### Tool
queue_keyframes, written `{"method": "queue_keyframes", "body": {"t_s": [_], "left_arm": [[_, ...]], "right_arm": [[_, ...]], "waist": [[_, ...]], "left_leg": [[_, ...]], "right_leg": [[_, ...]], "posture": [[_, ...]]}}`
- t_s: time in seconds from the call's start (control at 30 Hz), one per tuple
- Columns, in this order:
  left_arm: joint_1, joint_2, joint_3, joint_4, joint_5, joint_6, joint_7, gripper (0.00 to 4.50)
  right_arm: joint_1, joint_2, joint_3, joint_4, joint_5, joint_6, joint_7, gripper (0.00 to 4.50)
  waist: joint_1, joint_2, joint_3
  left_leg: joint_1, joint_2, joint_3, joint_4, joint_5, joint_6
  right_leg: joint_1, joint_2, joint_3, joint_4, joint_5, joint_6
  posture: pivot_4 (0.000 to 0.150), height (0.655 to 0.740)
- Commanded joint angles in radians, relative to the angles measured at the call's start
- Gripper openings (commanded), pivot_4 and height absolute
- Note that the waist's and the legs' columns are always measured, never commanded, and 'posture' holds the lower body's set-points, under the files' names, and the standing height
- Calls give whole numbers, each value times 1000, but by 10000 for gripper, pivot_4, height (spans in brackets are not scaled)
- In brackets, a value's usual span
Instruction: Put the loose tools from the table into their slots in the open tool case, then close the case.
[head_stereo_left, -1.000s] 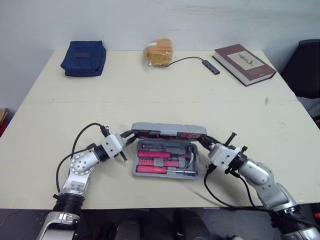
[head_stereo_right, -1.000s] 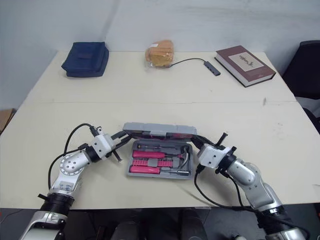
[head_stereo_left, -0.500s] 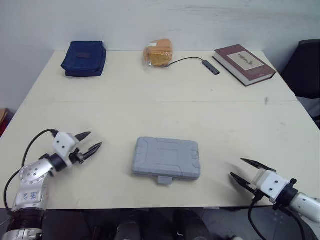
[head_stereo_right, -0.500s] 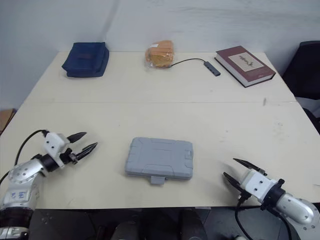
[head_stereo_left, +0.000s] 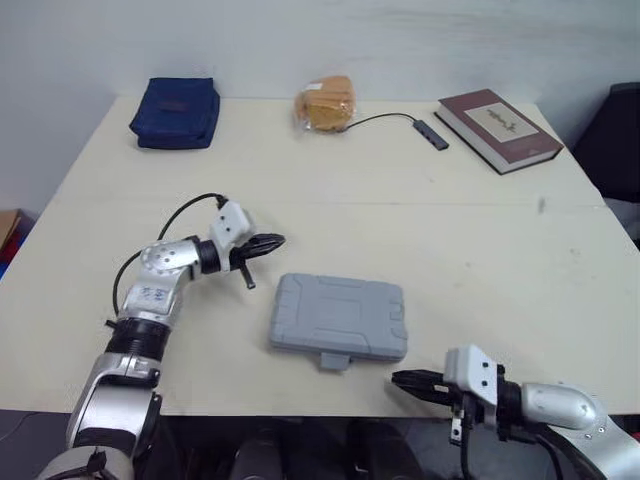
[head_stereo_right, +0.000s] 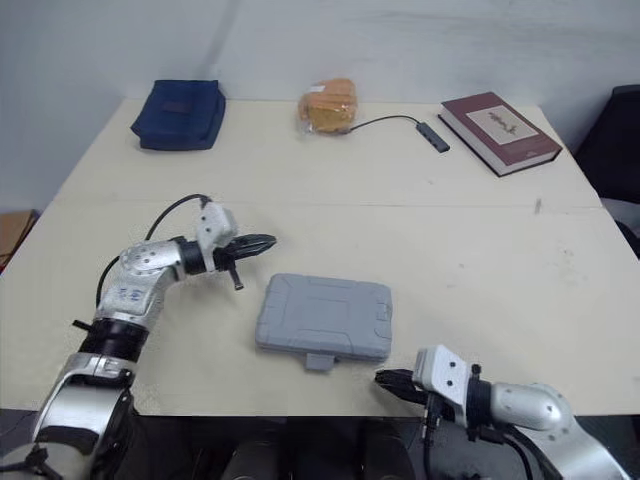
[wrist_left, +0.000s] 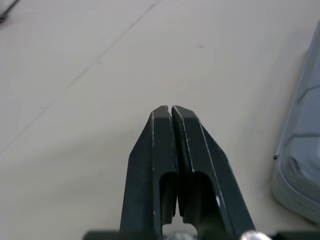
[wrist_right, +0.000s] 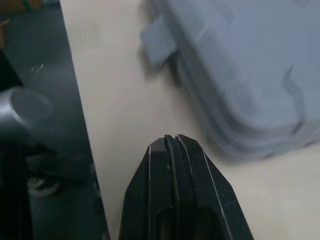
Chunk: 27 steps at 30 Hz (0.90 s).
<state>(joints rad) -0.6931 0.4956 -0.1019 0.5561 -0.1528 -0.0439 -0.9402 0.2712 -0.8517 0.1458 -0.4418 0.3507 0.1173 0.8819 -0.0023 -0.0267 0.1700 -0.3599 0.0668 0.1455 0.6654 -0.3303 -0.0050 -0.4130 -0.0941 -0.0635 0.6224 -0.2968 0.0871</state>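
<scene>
The flat grey plastic tool case lies shut, lid down, on the near half of the pale table. I judge the stowing and closing done, so the next move is to push the shut case from opposite corners with both closed grippers, turning it on the table. My left gripper, black fingers pressed together on nothing, hovers near the case's far left corner without touching it, and my right gripper, likewise together and empty, sits at the table's near edge, just right of the latch tab.
</scene>
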Motion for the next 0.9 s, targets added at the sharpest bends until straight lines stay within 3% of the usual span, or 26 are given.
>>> {"method": "queue_keyframes", "body": {"t_s": [0.03, 0.27, 0.47, 0.77, 0.9], "left_arm": [[-39, -18, -26, 51, 14, -20, -74, 338], [34, 15, -45, 2, -13, -31, -252, 338], [333, 83, 47, -369, -110, 92, -200, 338], [577, 41, 160, -602, -136, 194, 27, 338], [658, 107, 184, -733, -190, 291, -6, 338]], "right_arm": [[-56, 42, 40, 36, -57, -6, 6, 0], [-184, 58, 72, 177, -174, -54, 38, 0], [-302, 99, 47, 328, -206, -92, 7, 0], [-459, 159, 26, 565, -211, -225, 19, 0], [-426, 154, -43, 531, -104, -261, 77, 0]], "waist": [[-3, 0, 0], [-6, 0, 0], [-25, 0, 0], [-23, 0, 0], [-23, 1, 0]], "left_leg": [[-2, 0, 1, 1, 2, -3], [-8, 1, 2, 8, 4, -5], [-7, 3, -6, 10, 1, 0], [-7, 5, -10, 13, -1, 4], [-9, 4, -11, 13, -1, 4]], "right_leg": [[-1, 0, 0, 0, 0, 0], [-4, 1, -4, 3, 0, 0], [-3, -2, -3, 6, 0, 0], [1, -13, -6, 4, 3, 1], [1, -15, -8, 4, 3, 1]], "posture": [[1500, 7400], [1500, 7400], [1500, 7400], [1500, 7400], [1500, 7400]]}}
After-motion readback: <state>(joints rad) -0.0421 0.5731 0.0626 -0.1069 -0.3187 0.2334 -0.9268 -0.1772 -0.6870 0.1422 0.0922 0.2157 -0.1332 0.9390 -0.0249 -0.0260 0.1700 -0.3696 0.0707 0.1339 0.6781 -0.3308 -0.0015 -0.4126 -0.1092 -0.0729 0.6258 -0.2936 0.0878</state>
